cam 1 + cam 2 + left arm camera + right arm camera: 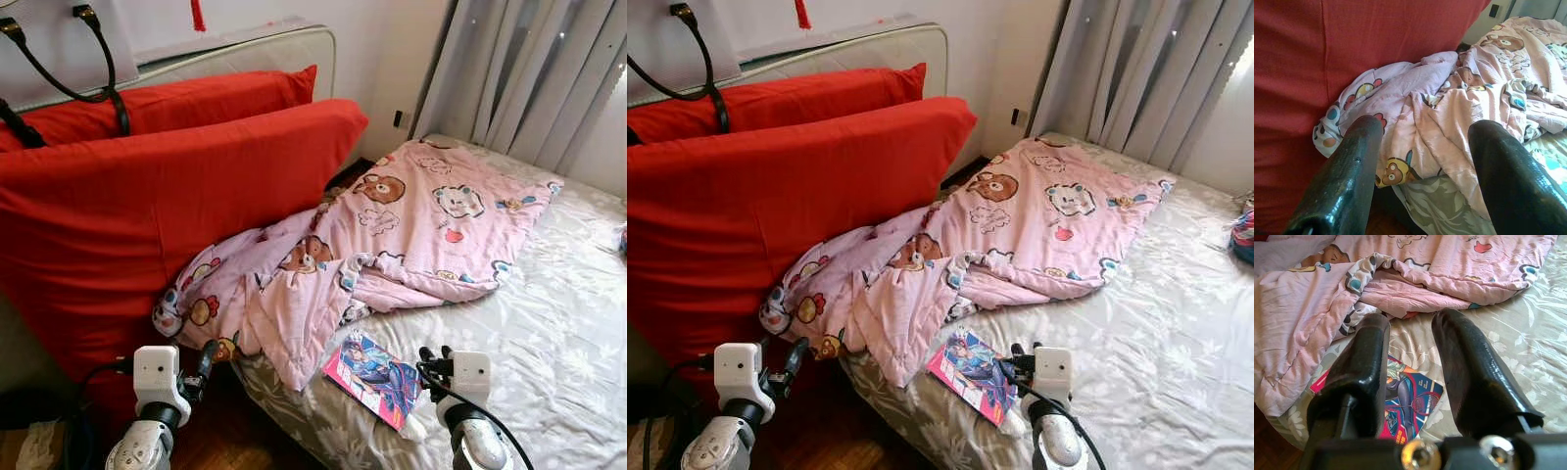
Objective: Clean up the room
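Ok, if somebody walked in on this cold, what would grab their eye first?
Probably the big red pillows propped against the headboard, taking up the robot's left side. Next, the crumpled pink cartoon-bear blanket sprawled across the bed, one corner drooping off the near edge. Then the colourful comic book lying near that edge, just ahead of the open right gripper; the open left gripper points at the blanket's hanging corner.

Pink quilt: its left end is hanging over the bed edge, lower folds lying out of sight behind the mattress; comic book: near corner is clear of the right gripper, cover lettering too small to read; black bag handles: bag body is running off the top edge.
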Robot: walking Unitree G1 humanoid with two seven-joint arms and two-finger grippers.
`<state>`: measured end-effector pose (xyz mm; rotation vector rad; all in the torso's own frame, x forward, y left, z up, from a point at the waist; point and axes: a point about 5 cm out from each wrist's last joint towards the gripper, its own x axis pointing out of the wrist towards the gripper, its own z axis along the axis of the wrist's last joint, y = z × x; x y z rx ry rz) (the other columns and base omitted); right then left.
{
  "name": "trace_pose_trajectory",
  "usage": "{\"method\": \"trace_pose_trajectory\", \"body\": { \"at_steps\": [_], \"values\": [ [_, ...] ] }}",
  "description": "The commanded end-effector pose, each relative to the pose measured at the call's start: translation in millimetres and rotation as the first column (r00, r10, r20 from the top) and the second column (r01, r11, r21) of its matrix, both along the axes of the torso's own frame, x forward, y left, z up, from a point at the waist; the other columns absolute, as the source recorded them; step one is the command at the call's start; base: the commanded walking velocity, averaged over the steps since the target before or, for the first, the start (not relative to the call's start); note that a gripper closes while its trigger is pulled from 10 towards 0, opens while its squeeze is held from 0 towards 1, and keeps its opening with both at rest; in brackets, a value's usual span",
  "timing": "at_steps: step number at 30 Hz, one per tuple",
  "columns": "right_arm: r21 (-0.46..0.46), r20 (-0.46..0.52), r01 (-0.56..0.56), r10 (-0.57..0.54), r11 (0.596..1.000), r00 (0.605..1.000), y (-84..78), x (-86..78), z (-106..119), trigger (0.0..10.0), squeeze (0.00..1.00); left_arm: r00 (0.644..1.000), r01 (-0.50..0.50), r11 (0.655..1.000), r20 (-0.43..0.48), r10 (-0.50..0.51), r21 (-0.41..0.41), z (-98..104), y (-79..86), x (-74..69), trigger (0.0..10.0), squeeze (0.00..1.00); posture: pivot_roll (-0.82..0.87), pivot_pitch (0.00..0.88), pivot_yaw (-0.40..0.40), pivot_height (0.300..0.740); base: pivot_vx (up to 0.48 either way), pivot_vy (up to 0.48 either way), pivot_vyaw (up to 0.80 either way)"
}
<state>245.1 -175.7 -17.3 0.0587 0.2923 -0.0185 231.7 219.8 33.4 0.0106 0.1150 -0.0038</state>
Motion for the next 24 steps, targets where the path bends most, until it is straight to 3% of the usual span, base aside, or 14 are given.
{"method": "trace_pose_trajectory", "body": {
  "at_steps": [1,10,24],
  "values": [
    [0.003,0.005,-0.004,0.004,1.0,1.0,1.7,3.5,2.1,10.0,0.0,1.0,0.003,1.0,0.004,-0.003,-0.001,3.4,1.0,1.4,10.0,0.0,0.08,0.0,-0.067,0.69,0.0,0.0,0.0],
    [-0.007,-0.044,-0.019,0.019,1.0,0.999,5.5,3.9,-2.5,10.0,0.0,1.0,0.001,1.0,0.0,-0.001,0.0,4.2,1.7,2.2,10.0,0.0,0.08,0.0,-0.063,0.675,0.0,0.0,0.0],
    [0.024,-0.025,-0.051,0.051,0.998,0.998,11.5,1.9,-2.5,10.0,0.0,1.0,-0.007,1.0,-0.004,0.007,0.0,3.2,-0.3,2.1,10.0,0.0,0.08,0.0,-0.068,0.66,0.0,0.0,0.0]
  ]
}}
